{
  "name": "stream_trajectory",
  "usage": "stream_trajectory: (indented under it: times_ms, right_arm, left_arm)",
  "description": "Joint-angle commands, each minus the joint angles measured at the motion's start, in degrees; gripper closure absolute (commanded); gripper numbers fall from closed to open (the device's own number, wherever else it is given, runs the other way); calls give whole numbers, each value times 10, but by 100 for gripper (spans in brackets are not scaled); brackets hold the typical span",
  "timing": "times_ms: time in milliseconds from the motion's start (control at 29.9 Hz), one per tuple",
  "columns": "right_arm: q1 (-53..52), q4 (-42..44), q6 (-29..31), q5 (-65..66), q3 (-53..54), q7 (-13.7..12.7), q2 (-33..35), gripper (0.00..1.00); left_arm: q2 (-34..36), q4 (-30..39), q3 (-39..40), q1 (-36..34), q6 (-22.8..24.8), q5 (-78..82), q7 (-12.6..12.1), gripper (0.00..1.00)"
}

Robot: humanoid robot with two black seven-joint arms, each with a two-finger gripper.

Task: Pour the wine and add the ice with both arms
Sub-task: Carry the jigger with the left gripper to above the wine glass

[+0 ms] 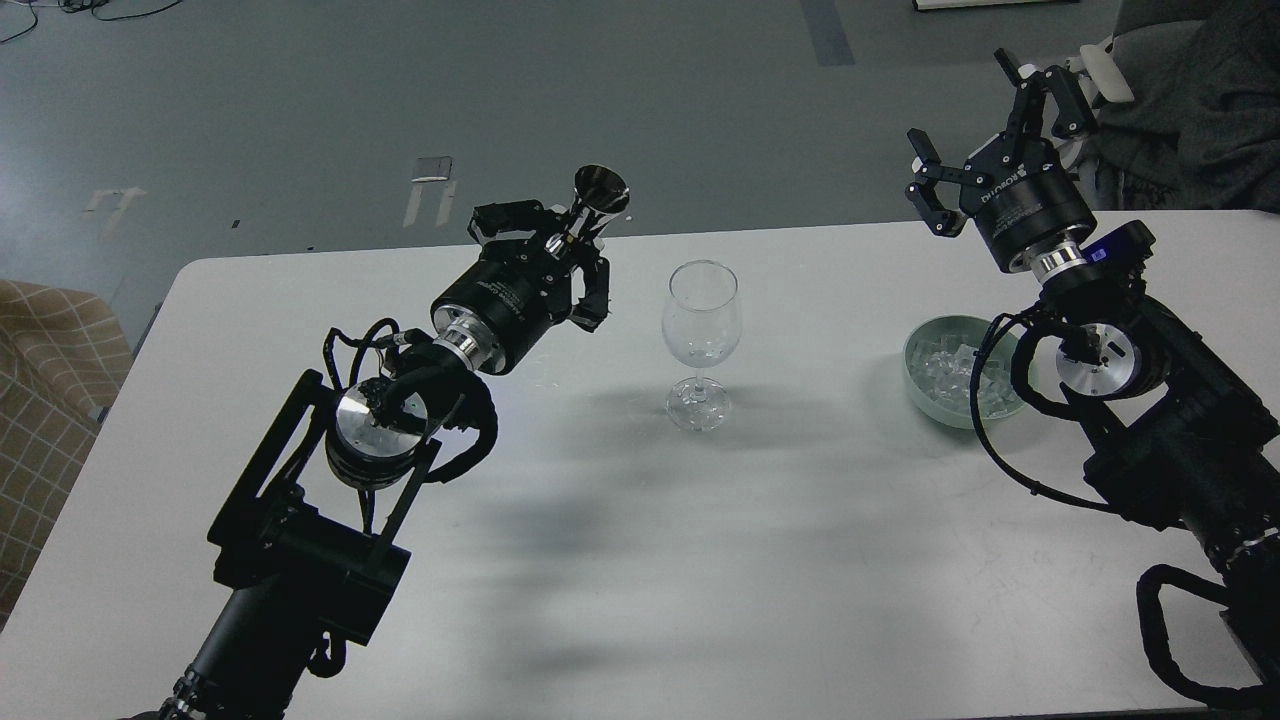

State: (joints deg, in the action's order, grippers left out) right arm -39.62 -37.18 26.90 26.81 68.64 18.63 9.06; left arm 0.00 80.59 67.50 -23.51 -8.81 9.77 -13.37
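A clear stemmed wine glass (701, 340) stands upright in the middle of the white table (640, 560). Any wine in it is too faint to tell. My left gripper (562, 245) is shut on a small shiny metal cone-shaped cup (598, 195), held above the table just left of the glass's rim. The ice (950, 372) is a heap of clear cubes in a pale green bowl (922, 350) at the right. My right gripper (985, 120) is open and empty, raised above and behind the bowl.
My right arm's cables (1000, 400) hang over the bowl's right side. A dark chair (1190, 110) stands behind the table's far right corner. A checked cushion (50, 390) lies off the table's left edge.
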Motion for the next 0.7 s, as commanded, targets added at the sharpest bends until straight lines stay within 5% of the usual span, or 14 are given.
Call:
stream_trajectory:
  times_ms: [0,668]
  right_arm:
    - [0,0,0,0,0,0,0,0]
    - [2,0,0,0,0,1,-6,0]
  left_arm:
    - [0,-1,-18,-10,-9,1,2,100]
    - [0,-6,-61,-33,-23,59,8,100]
